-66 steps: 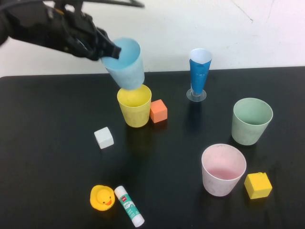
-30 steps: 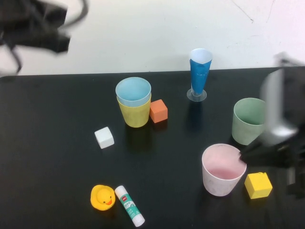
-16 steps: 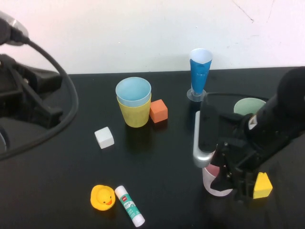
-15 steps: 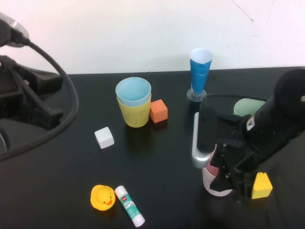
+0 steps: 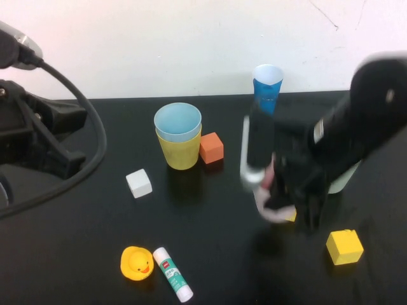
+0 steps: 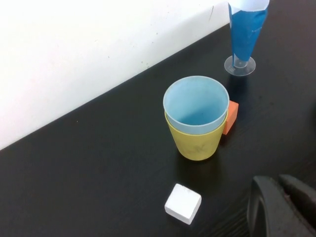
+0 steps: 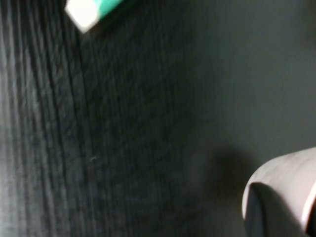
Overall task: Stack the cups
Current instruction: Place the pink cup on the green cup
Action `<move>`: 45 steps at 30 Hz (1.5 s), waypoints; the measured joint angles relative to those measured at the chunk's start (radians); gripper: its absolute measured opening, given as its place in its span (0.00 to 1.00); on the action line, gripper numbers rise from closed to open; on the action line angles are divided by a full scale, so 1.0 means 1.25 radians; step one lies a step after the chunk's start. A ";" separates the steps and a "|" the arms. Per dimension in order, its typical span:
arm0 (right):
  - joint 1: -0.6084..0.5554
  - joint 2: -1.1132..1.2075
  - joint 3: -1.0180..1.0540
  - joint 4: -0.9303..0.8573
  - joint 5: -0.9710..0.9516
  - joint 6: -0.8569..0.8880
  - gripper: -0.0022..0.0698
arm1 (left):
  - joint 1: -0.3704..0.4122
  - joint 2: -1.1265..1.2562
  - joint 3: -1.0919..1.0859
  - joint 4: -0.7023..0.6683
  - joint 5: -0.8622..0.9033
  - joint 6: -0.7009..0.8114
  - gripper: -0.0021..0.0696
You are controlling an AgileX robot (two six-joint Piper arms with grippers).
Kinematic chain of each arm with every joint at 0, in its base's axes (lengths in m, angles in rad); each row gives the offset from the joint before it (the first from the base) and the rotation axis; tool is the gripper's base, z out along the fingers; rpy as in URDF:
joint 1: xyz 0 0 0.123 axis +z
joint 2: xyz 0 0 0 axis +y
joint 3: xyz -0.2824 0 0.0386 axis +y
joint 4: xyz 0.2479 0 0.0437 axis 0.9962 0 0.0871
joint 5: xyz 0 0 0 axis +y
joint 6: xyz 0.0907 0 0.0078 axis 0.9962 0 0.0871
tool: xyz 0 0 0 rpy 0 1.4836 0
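Step in hand, by the look of it: carrying cup 3 toward the stack. Light blue cup (image 5: 177, 121) already nested in the yellow cup (image 5: 180, 151), upper centre-left of the high view, just beside an orange block (image 5: 212, 147). So 2 of 4 stacked.

Right gripper (image 5: 280, 202) at centre-right of the high view, clamped on the rim of the pink cup (image 5: 275, 210), cup lifted off the black table (image 5: 76, 254) and tilted. Same grip visible in the right wrist view: pale pink wall (image 7: 289, 177) against a dark finger. Pale green cup (image 5: 346, 181) mostly hidden behind the right arm, only a sliver showing at centre-right.

Left gripper (image 6: 284, 207) pulled back to the left edge, fingers together, holding nothing.

Next move, as a judgement: travel toward the upper left of the frame, level the pink cup, centre it over the light blue rim, lower, then release. Care needed around the tall blue cone cup (image 5: 268, 82) close behind the arm, and the orange block touching the stack's side.

Elsewhere: white cube (image 5: 138, 183), rubber duck (image 5: 136, 263) and glue stick (image 5: 172, 274) at lower left, yellow block at lower right, all well apart from the path.
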 joint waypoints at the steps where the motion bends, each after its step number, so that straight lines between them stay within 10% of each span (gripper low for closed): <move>1: 0.000 -0.002 -0.027 -0.008 0.015 0.000 0.09 | 0.000 0.000 0.000 -0.002 0.002 0.000 0.03; 10: -0.036 -0.034 -0.214 -0.251 0.099 0.189 0.09 | 0.000 0.015 0.001 -0.075 0.000 0.000 0.03; 19: -0.203 -0.028 -0.186 -0.101 0.050 0.198 0.09 | 0.000 0.089 0.003 -0.253 0.007 0.126 0.03; 34: -0.210 0.078 -0.182 -0.048 0.098 0.159 0.09 | 0.000 0.123 0.003 -0.300 0.000 0.191 0.03; 45: -0.210 0.082 -0.182 -0.032 0.134 0.171 0.50 | 0.000 0.123 0.004 -0.305 -0.009 0.209 0.03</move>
